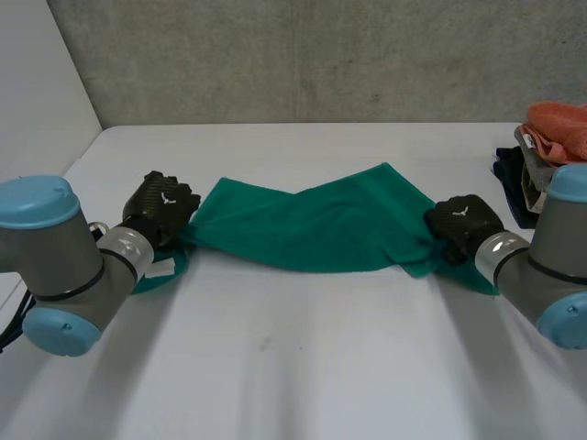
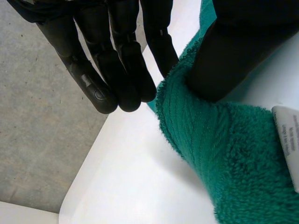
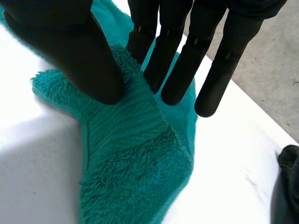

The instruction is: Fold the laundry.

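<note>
Stretching the green towel [image 1: 312, 225] out between both hands looks like the step in hand, judging by how it spans the bench [image 1: 275, 367]. The left hand [image 1: 161, 206] pinches the towel's 9 o'clock end, with the thumb pressed onto the cloth against straight fingers. A white label [image 2: 287, 140] sits on the towel just beside that grip. The right hand [image 1: 466, 225] pinches the 3 o'clock end the same way, thumb on top and straight fingers on the far side of the cloth.

The towel's long axis runs from 9 to 3 o'clock across the middle of the bench, each end pointing at a hand. It is not flat. A flap is turned over on the 1 o'clock side, raising a peak toward 12 o'clock, and a diagonal crease runs near the middle. I cannot tell whether the middle rests on the bench or hangs just above it.

To do this well, I would draw the hands apart evenly along that axis and at one height, so the twist drops out before any fold. Pulling harder on one side could slip a thin pinch. The right arm should stay clear of the heap of clothes [image 1: 550, 147] at 2 o'clock.
</note>
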You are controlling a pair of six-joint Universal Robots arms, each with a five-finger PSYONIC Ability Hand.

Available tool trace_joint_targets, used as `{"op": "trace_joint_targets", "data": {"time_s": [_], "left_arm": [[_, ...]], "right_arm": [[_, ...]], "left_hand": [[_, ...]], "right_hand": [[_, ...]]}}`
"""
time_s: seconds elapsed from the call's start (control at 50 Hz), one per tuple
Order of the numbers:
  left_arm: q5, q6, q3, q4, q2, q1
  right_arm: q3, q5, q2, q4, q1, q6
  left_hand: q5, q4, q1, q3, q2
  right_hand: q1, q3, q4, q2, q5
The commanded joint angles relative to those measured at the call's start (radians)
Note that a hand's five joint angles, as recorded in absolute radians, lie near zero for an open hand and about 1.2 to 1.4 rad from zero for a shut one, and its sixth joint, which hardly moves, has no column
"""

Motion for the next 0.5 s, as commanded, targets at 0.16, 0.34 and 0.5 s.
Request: {"op": "trace_joint_targets", "data": {"time_s": [0.16, 0.34, 0.5], "left_arm": [[0.018, -0.020, -0.018, -0.289, 0.283, -0.011], [0.067, -0.207, 0.083, -0.338, 0.559, 0.003], [0.070, -0.293, 0.245, -0.318, 0.376, 0.021]], "right_arm": [[0.006, -0.031, -0.265, 0.324, -0.077, -0.091], [-0.064, -0.114, -0.458, 0.341, -0.096, 0.057], [-0.120, -0.106, -0.368, 0.220, -0.053, 0.225]], "left_hand": [[0.246, 0.198, 0.245, 0.209, 0.201], [0.246, 0.198, 0.245, 0.209, 0.201], [0.246, 0.198, 0.245, 0.209, 0.201]], "right_hand": [[0.264, 0.206, 0.198, 0.212, 0.237], [0.264, 0.206, 0.198, 0.212, 0.237], [0.264, 0.206, 0.198, 0.212, 0.237]]}}
